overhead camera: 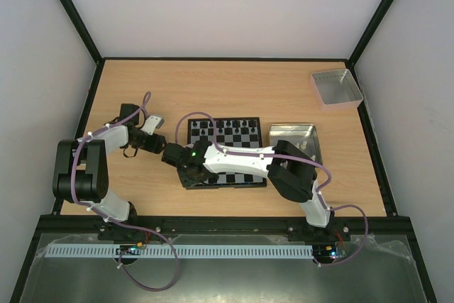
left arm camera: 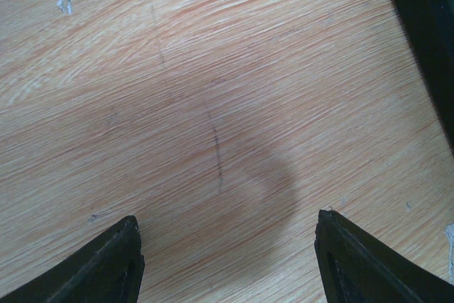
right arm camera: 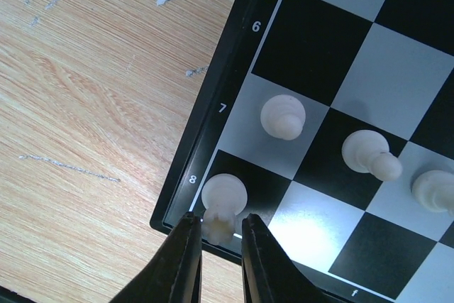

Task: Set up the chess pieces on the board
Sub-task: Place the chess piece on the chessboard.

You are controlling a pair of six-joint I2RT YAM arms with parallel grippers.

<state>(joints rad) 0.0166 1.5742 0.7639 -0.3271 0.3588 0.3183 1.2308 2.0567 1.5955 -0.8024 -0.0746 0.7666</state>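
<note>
The board lies mid-table, and its black rim crosses the right wrist view. My right gripper is at the board's near left corner. Its jaws stand narrow around the top of a white rook, whose base rests on the black corner square by the "8". White pawns stand on the row beside it. Black pieces stand along the far rows. My left gripper is open and empty over bare wood, left of the board.
A grey metal tray lies against the board's right side. A small pale-rimmed tray sits at the back right corner. The board's rim shows at the right edge of the left wrist view. The two wrists are close together.
</note>
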